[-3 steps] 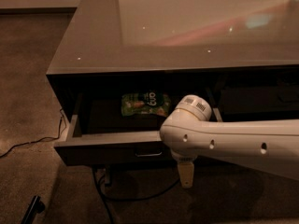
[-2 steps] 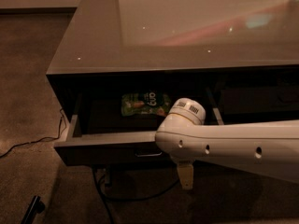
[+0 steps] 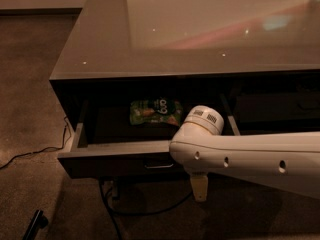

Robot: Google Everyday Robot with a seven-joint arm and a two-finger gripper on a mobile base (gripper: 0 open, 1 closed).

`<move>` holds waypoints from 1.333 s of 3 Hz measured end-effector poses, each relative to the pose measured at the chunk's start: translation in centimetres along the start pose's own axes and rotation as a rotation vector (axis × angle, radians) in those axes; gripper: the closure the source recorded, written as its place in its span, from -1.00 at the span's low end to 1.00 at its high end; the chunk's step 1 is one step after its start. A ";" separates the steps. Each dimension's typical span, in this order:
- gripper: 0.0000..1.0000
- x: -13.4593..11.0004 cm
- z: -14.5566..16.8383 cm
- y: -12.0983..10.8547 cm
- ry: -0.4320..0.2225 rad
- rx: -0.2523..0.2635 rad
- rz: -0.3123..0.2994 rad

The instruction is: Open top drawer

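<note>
The top drawer [image 3: 110, 160] stands pulled out from under the glossy grey tabletop [image 3: 150, 39]. Its dark front faces me, with a small loop handle [image 3: 159, 165] near its middle. A green snack bag [image 3: 155, 111] lies inside towards the back. My white arm [image 3: 240, 156] reaches in from the right across the drawer's front right part. The gripper [image 3: 199, 186] hangs below the arm, just right of and below the handle, in front of the drawer front. The drawer's right end is hidden behind the arm.
A second dark compartment [image 3: 270, 104] sits to the right under the tabletop. Black cables [image 3: 30, 151] run over the brown carpet at the left and under the drawer. A dark object [image 3: 35, 223] lies on the floor at the bottom left.
My arm has barely moved along the drawer front. The drawer stays pulled out about the same amount, and the bag has not moved.
</note>
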State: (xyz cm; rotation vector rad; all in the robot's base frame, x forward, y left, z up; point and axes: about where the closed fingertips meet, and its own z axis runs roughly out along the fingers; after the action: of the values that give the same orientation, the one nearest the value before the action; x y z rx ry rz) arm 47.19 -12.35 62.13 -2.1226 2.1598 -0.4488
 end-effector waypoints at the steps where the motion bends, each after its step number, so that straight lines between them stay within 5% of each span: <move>1: -1.00 1.1 -1.5 -1.5 -0.008 0.078 0.044; 3: -1.00 3.9 -4.9 -5.4 -0.049 0.233 0.153; 4: -1.00 5.1 -5.6 -6.8 -0.109 0.272 0.208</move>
State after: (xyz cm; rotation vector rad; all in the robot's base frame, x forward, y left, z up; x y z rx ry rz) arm 52.09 -16.51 70.04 -1.7209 2.0932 -0.5573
